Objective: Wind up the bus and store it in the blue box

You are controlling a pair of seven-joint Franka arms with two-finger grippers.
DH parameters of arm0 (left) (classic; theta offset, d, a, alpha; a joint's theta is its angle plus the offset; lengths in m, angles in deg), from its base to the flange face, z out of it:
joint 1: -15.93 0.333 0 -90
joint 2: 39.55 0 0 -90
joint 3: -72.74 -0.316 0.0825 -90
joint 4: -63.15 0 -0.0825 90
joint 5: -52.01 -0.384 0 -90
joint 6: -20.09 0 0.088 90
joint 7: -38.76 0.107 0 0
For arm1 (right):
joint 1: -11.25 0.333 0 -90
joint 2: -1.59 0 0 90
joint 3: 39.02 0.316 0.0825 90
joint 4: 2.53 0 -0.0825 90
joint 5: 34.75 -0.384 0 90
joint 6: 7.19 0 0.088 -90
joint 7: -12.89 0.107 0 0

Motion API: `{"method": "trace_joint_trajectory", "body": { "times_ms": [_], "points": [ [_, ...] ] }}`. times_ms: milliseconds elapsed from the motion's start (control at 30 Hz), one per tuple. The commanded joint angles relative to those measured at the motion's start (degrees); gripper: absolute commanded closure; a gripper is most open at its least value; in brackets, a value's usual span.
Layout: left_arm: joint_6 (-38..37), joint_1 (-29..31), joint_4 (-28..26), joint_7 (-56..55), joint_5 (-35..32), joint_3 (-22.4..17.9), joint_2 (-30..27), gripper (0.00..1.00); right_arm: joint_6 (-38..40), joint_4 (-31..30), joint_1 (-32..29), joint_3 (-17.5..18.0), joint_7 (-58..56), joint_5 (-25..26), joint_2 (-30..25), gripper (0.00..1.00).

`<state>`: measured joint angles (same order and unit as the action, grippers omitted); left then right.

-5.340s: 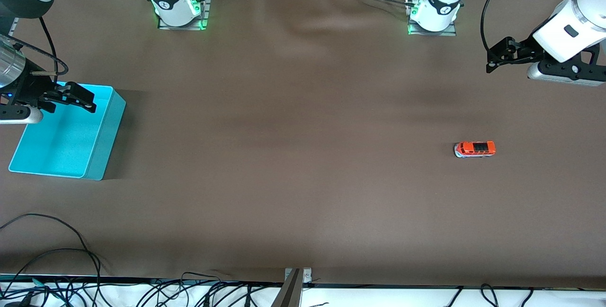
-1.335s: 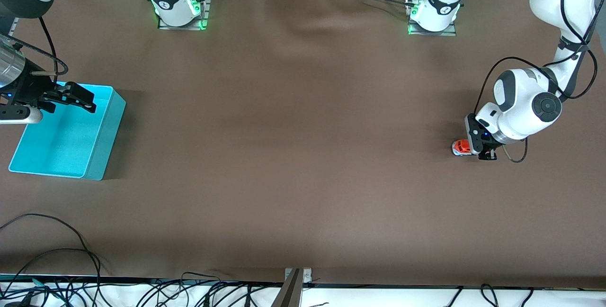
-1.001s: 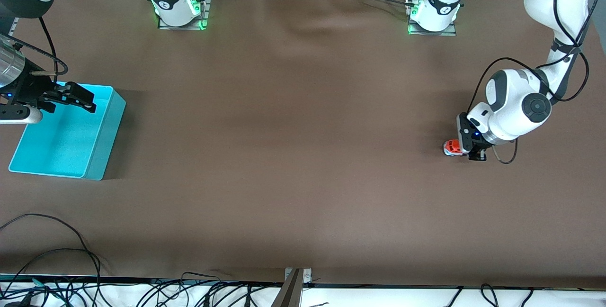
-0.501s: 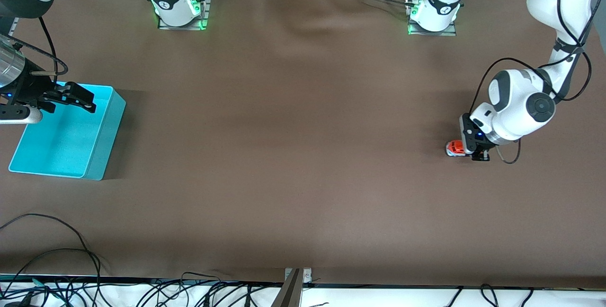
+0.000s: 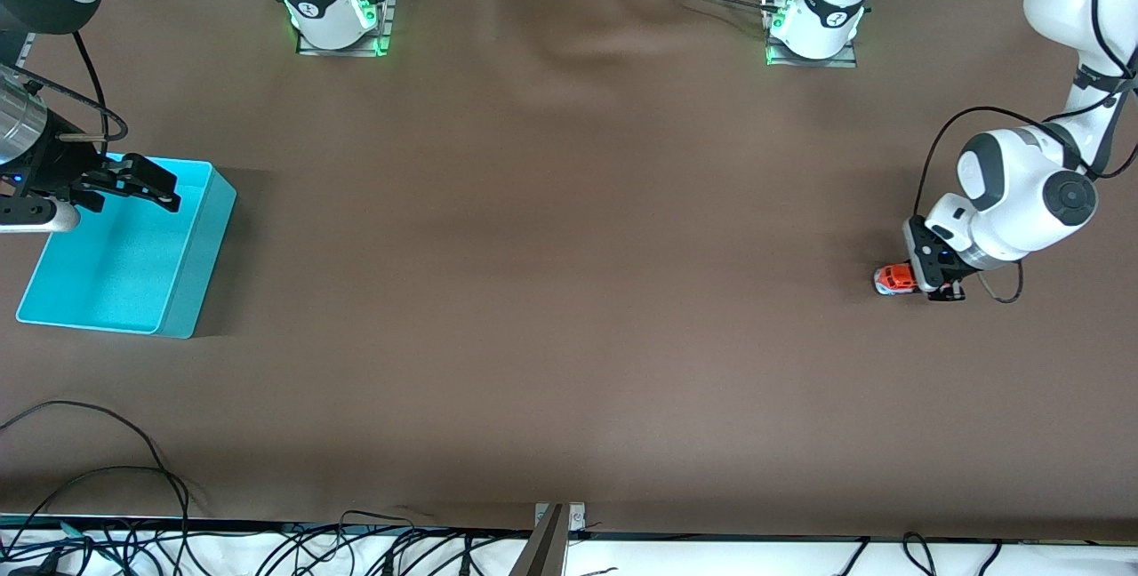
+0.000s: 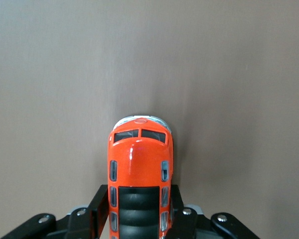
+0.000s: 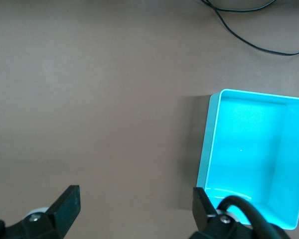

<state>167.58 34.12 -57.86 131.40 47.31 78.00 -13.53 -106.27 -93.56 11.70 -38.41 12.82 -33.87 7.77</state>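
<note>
The bus (image 5: 894, 278) is a tiny orange-red toy with a dark roof and a white front, low on the brown table at the left arm's end. My left gripper (image 5: 933, 283) is shut on its sides; in the left wrist view the bus (image 6: 139, 174) sticks out forward between the two black fingers (image 6: 100, 209). The blue box (image 5: 124, 256), a cyan bin with low walls, stands at the right arm's end and looks empty. My right gripper (image 5: 147, 185) hangs open over the box's rim. The right wrist view shows the blue box (image 7: 254, 154) below its spread fingers (image 7: 67, 204).
The two arm bases (image 5: 333, 16) (image 5: 813, 25) stand along the table edge farthest from the front camera. Loose black cables (image 5: 107, 487) lie at the edge nearest that camera, and a cable (image 7: 249, 30) also shows in the right wrist view. The brown cloth has a wrinkle (image 5: 578, 43) between the bases.
The left arm came down and shut on the bus. Over the last second it slid the bus a little toward the middle, then back toward the left arm's end. The right arm held still.
</note>
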Motion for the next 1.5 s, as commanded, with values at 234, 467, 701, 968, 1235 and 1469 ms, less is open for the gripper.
{"method": "trace_joint_trajectory", "body": {
  "times_ms": [234,467,701,968,1235,1469],
  "points": [
    [2.3,5.2,1.5,6.3,-1.4,-0.2,7.3,0.95,0.4,1.2,0.6,-0.6,0.3,-0.7,0.3,0.00],
    [2.2,7.3,2.6,8.6,-1.4,-0.3,7.4,0.94,0.4,1.2,0.6,-0.6,0.3,-0.7,0.3,0.00],
    [2.2,8.8,4.2,11.0,-1.4,-0.3,8.7,0.93,0.4,1.2,0.6,-0.6,0.4,-0.7,0.3,0.00],
    [2.2,10.6,6.3,14.1,-1.4,-0.3,10.4,0.93,0.4,1.2,0.6,-0.6,0.5,-0.7,0.3,0.00],
    [2.0,11.7,7.0,14.8,-1.4,-0.5,10.5,0.93,0.4,1.2,0.6,-0.6,0.5,-0.7,0.3,0.00],
    [2.1,13.1,7.2,17.4,-1.4,-0.5,10.7,0.93,0.4,1.2,0.6,-0.6,0.5,-0.7,0.3,0.00]
  ]
}}
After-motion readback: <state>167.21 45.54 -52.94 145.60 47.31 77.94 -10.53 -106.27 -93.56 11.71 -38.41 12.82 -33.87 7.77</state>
